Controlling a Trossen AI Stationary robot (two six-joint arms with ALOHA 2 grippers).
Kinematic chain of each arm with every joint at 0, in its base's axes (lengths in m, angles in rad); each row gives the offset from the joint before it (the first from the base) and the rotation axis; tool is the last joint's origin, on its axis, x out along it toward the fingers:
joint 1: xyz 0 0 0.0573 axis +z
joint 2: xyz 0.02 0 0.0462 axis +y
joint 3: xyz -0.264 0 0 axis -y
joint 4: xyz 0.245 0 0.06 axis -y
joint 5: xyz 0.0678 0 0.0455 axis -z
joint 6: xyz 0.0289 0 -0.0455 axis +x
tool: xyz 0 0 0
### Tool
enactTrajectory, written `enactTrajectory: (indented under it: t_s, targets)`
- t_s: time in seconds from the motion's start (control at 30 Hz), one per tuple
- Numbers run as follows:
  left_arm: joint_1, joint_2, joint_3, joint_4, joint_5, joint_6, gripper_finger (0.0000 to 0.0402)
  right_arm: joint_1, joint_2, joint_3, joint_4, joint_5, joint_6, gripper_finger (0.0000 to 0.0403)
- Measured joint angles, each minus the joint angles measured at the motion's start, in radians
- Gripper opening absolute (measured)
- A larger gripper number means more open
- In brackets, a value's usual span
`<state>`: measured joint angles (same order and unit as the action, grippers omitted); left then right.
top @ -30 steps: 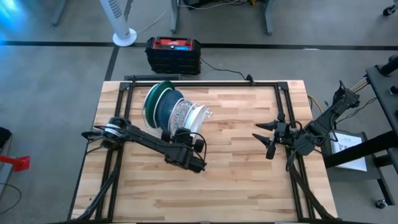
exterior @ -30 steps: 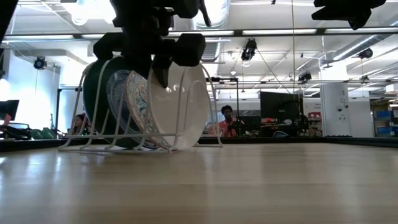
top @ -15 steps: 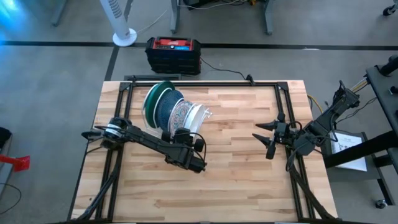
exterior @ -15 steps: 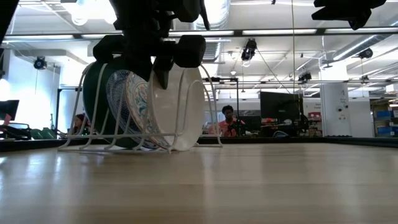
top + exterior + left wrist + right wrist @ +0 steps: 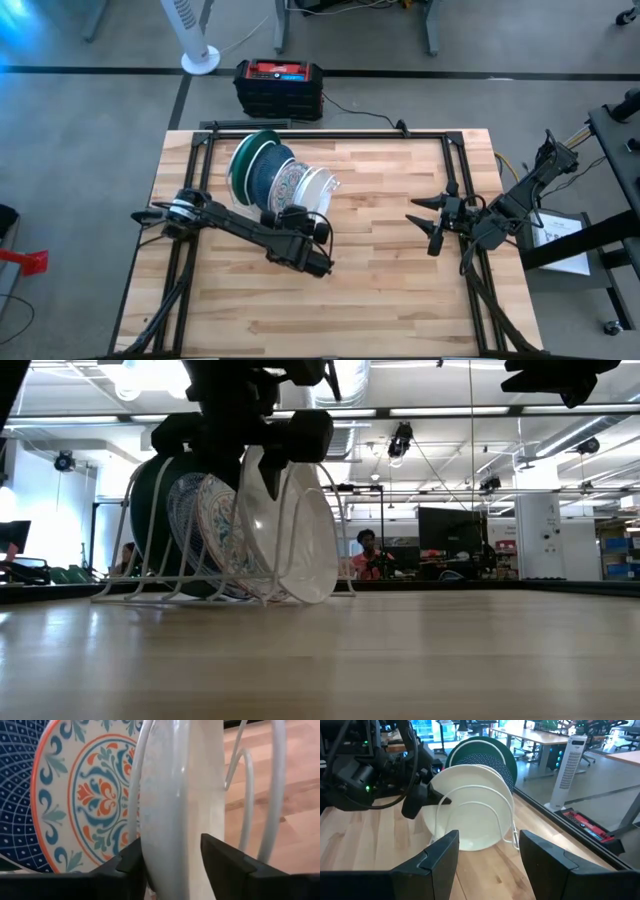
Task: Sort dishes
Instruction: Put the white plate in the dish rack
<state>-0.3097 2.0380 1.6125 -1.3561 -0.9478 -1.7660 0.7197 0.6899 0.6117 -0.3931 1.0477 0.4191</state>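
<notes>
A white wire rack (image 5: 128, 578) at the table's far left holds the dishes on edge. From far to near they are a green plate (image 5: 243, 160), a dark blue patterned plate (image 5: 15, 795), a floral plate (image 5: 95, 795) and a plain white plate (image 5: 300, 540). My left gripper (image 5: 297, 210) is at the white plate's upper rim, open, one finger on each side of it. My right gripper (image 5: 420, 222) hangs open and empty at the table's right side, facing the rack. My left gripper straddles the white plate's rim (image 5: 175, 820), one finger (image 5: 131, 865) on the floral plate's side and the other (image 5: 222, 865) on the outer side. I cannot tell whether either finger touches it. The plate stands tilted in the rack's last slot.
Bare wood (image 5: 380, 290) stretches from the rack to the table's near and right edges. A black and red box (image 5: 279, 85) and a fan's base (image 5: 199, 58) sit on the floor beyond the far edge. A person (image 5: 368, 555) shows far off in the room.
The white plate has tipped over in the rack's last slot: its lower edge has swung outward and it leans more than before. The rack and the other plates have shifted slightly with it. My left arm has stayed in place.
</notes>
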Motion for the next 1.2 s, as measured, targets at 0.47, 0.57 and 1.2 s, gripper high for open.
enactTrajectory:
  t_s: [0.47, 0.57, 1.2]
  targets:
    - [0.001, 0.000, 0.098, -0.032, 0.035, 0.110, 0.0187, 0.000, 0.000, 0.000, 0.000, -0.005, 0.000, 0.0199]
    - [0.008, -0.001, 0.096, -0.042, 0.076, 0.108, 0.0187, 0.000, 0.000, 0.000, 0.000, -0.008, 0.000, 0.0199]
    - [0.029, -0.001, 0.101, -0.096, 0.205, 0.080, 0.0187, 0.000, 0.000, 0.000, 0.000, -0.008, 0.000, 0.0199]
